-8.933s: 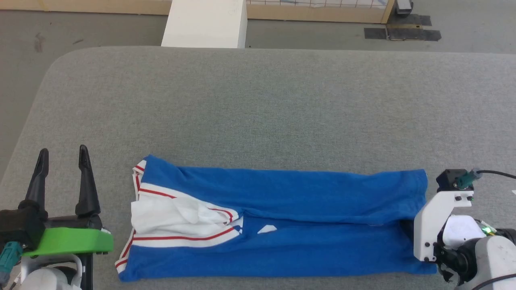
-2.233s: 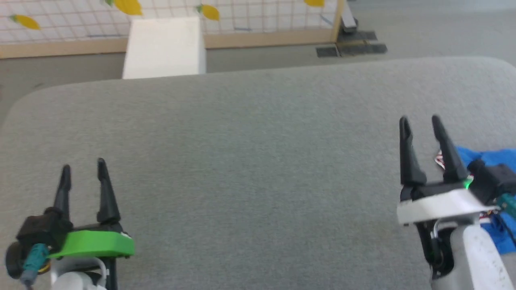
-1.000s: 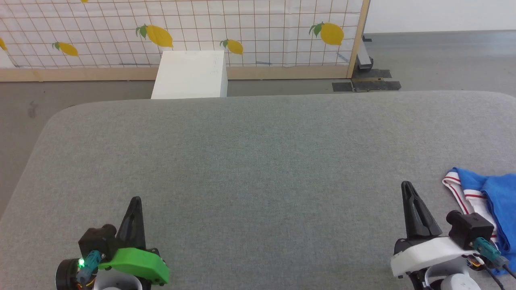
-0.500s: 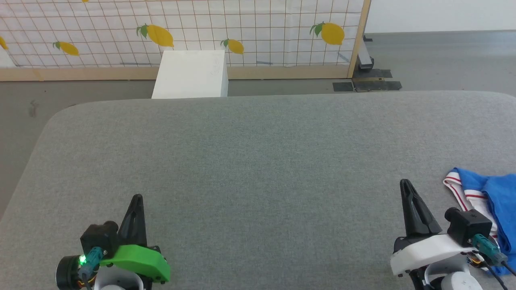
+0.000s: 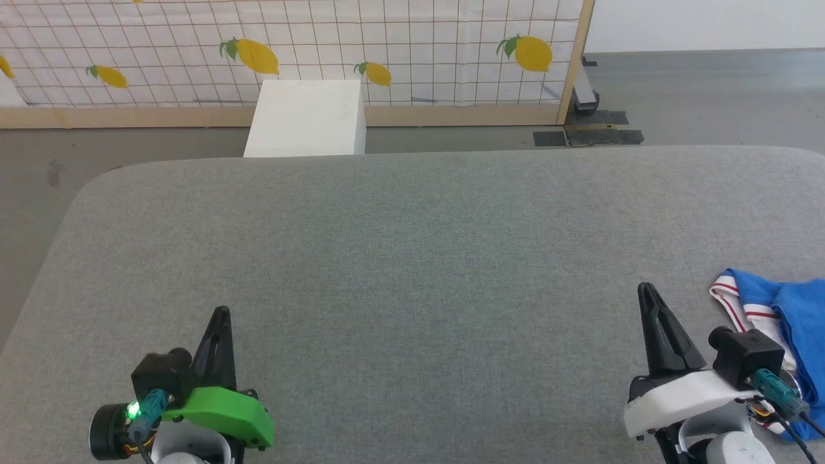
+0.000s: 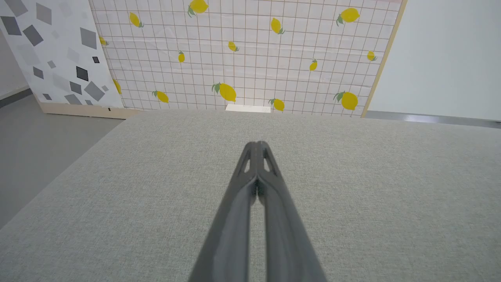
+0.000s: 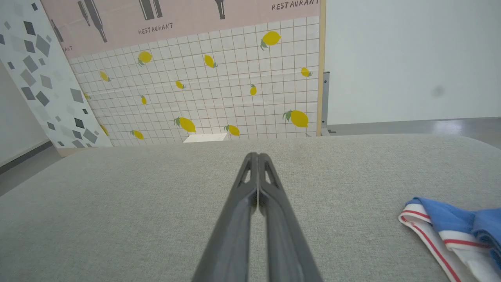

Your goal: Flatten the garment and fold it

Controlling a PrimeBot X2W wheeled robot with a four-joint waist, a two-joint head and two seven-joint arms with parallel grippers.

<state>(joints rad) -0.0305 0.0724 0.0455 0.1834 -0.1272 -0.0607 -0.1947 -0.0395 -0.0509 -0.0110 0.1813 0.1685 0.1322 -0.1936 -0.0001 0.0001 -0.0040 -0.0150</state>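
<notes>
- I am holding my left end effector (image 5: 221, 312) pressed together, empty, over the grey fabric-covered desk (image 5: 412, 258).
- My right end effector (image 5: 643, 288) is hovering likewise pressed together, empty.
- The royal-blue jersey garment with red-and-white striped trim (image 5: 789, 303) is lying just right of it, mostly cut off. I am judging whether the folding is finished as unclear.

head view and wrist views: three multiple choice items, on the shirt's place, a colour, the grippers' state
1. Where does the shirt lie in the head view? A) far left B) middle C) right edge
2. What colour are the thin stripes on its white trim? A) red B) green C) black
3. How are the left gripper and right gripper? A) both open B) both shut C) one open
Answers: C, it lies beside the right gripper; A, red lines cross the white; B, each wrist view shows fingertips touching.
</notes>
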